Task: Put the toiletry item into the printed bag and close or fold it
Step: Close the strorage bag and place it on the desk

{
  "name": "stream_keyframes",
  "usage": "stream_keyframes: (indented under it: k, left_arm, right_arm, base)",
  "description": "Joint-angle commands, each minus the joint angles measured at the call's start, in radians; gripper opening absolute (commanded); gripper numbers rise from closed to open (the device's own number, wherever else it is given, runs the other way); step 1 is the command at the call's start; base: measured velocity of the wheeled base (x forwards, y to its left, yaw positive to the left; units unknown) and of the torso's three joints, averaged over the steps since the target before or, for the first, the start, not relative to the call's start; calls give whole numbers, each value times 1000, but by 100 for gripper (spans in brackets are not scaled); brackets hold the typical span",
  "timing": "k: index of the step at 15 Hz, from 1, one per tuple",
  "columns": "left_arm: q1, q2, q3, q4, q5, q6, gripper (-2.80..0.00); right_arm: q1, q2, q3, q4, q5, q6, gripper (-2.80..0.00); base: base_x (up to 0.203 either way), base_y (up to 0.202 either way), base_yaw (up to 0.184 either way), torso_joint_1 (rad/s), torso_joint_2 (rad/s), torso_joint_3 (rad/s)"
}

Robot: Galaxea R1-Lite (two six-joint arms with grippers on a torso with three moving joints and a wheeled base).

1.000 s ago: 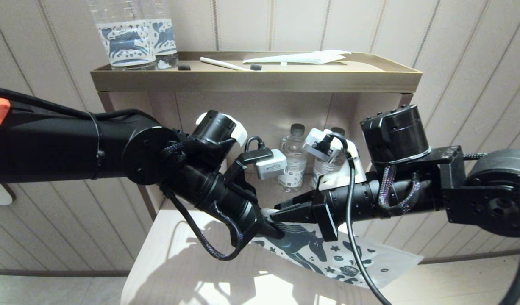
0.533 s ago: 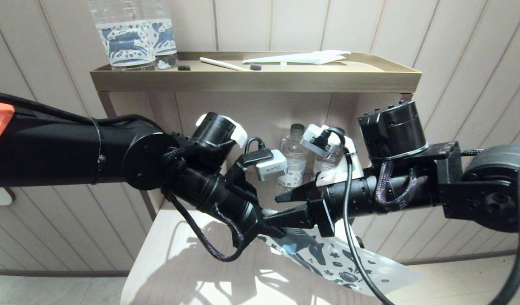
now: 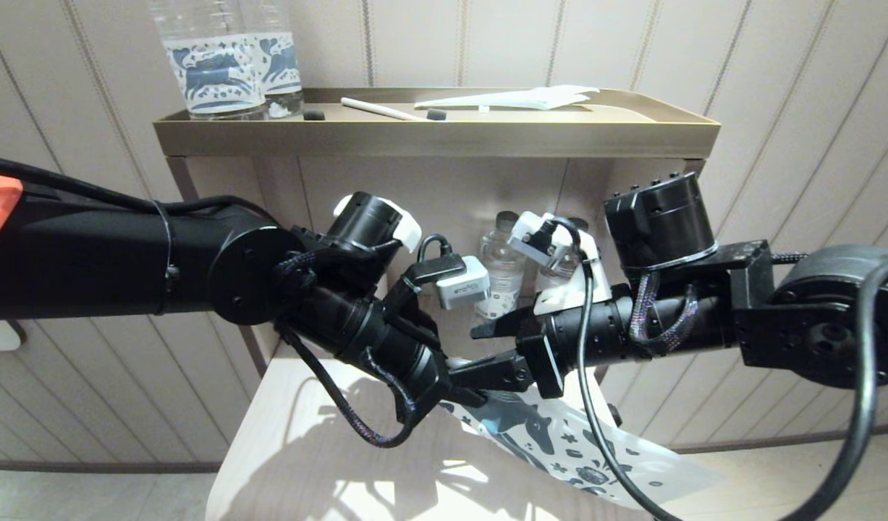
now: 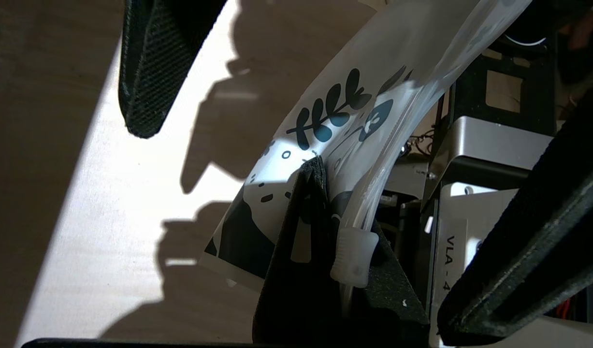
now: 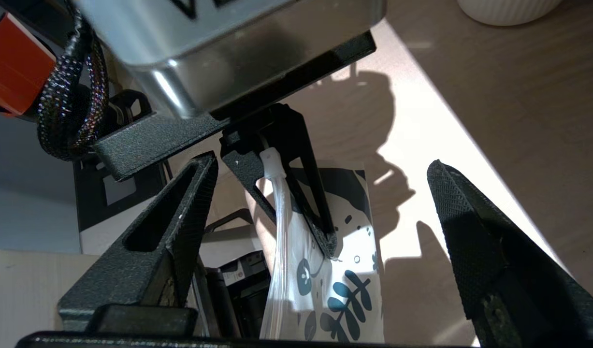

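Observation:
The printed bag point(image 3: 581, 452), white with a dark blue horse and flowers, hangs slanting over the pale table point(image 3: 299, 456). My left gripper point(image 3: 471, 394) is shut on its upper corner beside the white zip slider point(image 4: 354, 258). In the left wrist view the left gripper point(image 4: 318, 166) pinches the printed bag point(image 4: 325, 111). My right gripper point(image 3: 467, 356) stands open just above that corner, one finger to each side, touching nothing. In the right wrist view the right gripper point(image 5: 321, 163) frames the bag point(image 5: 335, 285). No toiletry item shows near the bag; its inside is hidden.
A brass tray point(image 3: 436, 136) tops the cabinet behind, holding two clear horse-label bottles point(image 3: 219, 65), a white stick point(image 3: 378, 109) and a white packet point(image 3: 516, 98). Small bottles point(image 3: 498, 278) stand in the niche below. A white ribbed vessel point(image 5: 509, 6) sits on the table.
My right gripper has let go of the bag's top edge and opened. The bag has sagged lower, hanging from the left gripper alone.

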Motion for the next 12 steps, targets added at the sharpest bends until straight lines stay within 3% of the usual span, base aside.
stream_keyframes:
  k: [1,12]
  left_arm:
    - [-1,1,-2,2,-4,3,-280]
    - [-1,1,-2,1,-4,6,-280]
  right_arm:
    - [-6,6,-1,-2,3,-1,0]
    - [-33,13,-1,-4,3,-5,0]
  base:
    - [0,0,0,0,0,0]
    - [0,0,0,0,0,0]
